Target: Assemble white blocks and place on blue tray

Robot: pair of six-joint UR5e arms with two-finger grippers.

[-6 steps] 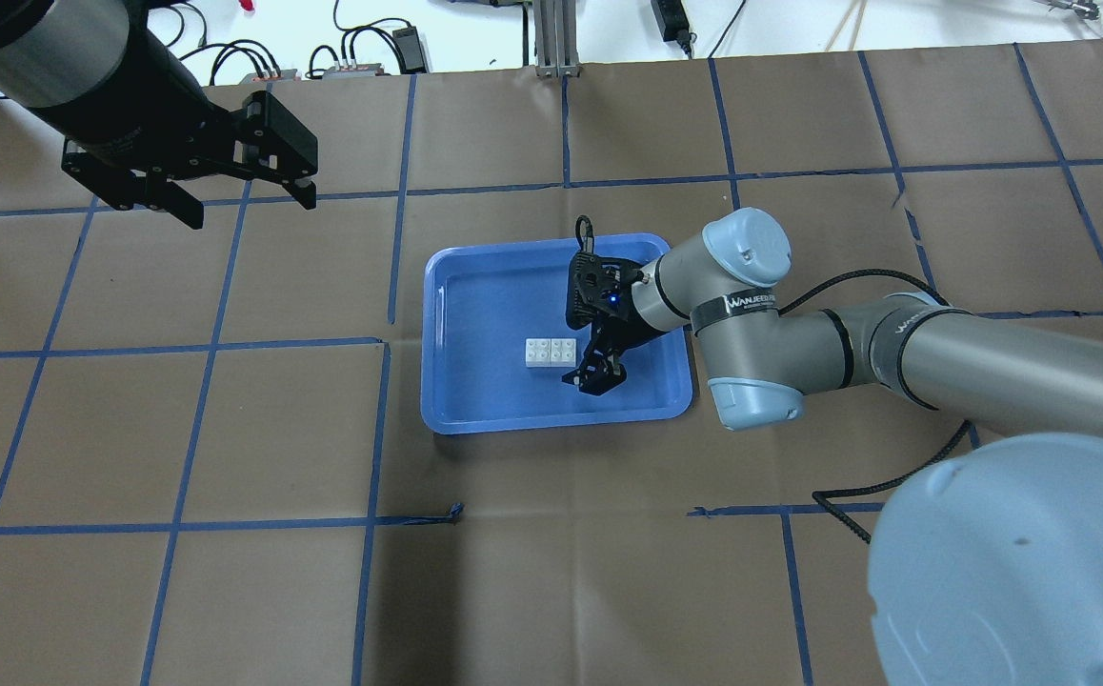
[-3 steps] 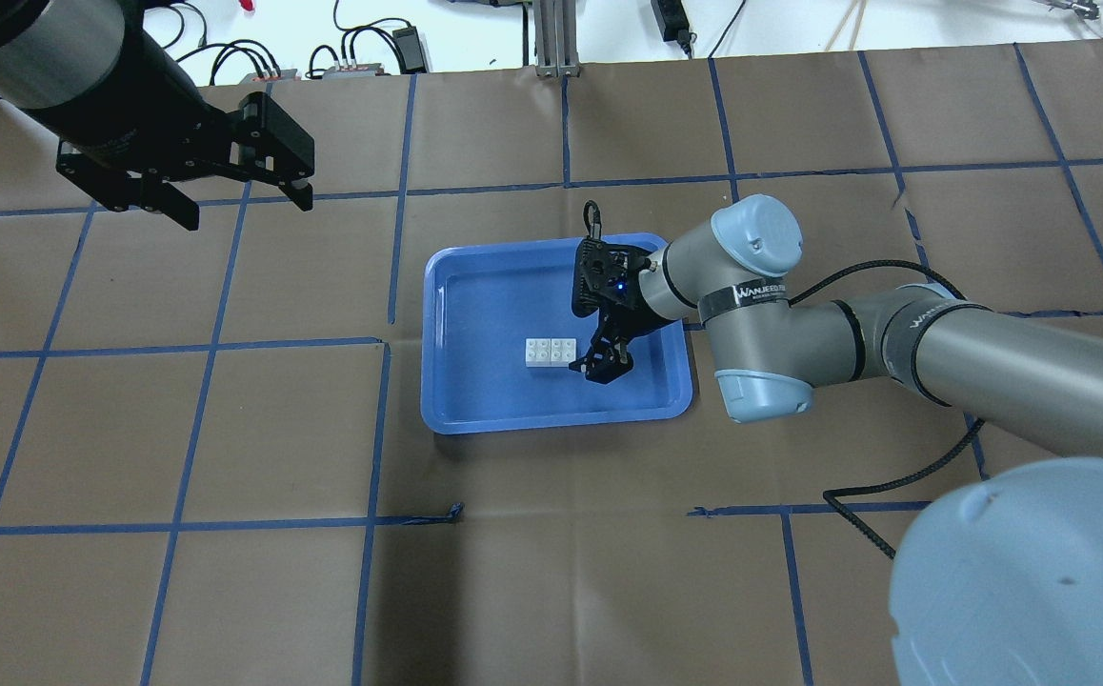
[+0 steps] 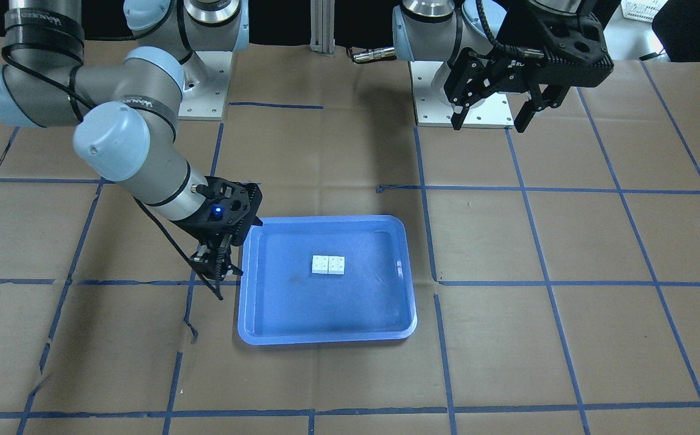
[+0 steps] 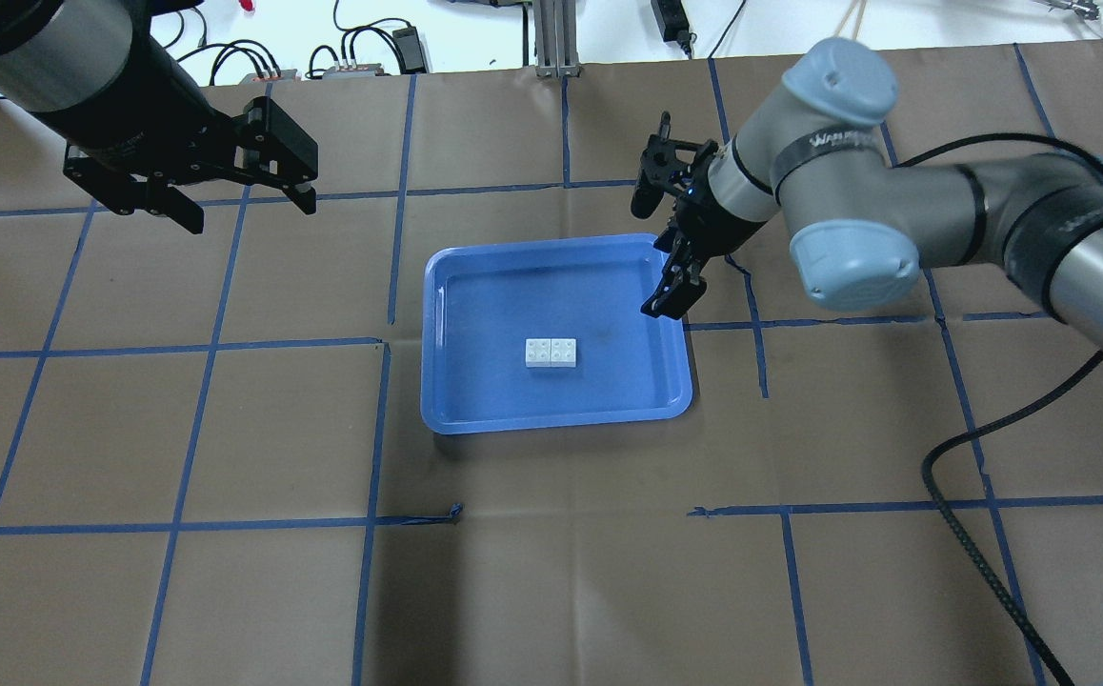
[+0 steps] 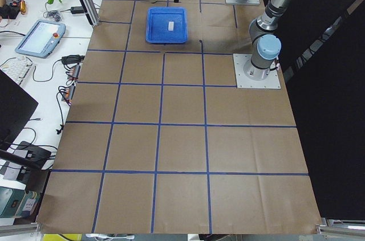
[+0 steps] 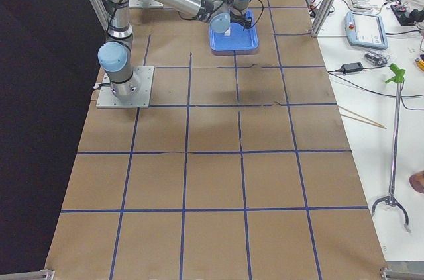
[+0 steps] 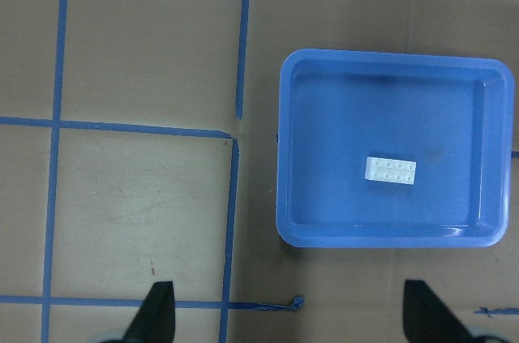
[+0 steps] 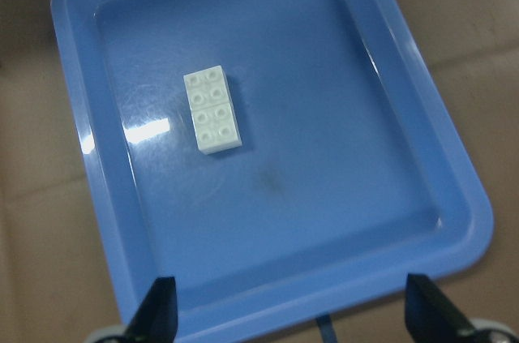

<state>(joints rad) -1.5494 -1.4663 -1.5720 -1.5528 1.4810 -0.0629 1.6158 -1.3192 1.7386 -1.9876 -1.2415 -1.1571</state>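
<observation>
Brown-paper counter gridded with blue tape — white blocks touch side by side in the blue tray. Left gripper and right gripper hold nothing, fingers wide apart — cables at the far edge are cut off.

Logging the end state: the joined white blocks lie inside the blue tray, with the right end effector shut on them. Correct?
Not quite. The white blocks do lie joined inside the blue tray, but the right end effector is open and holds nothing. It sits near the tray's edge, apart from them. The right wrist-mounted and overhead exterior views show it.
</observation>
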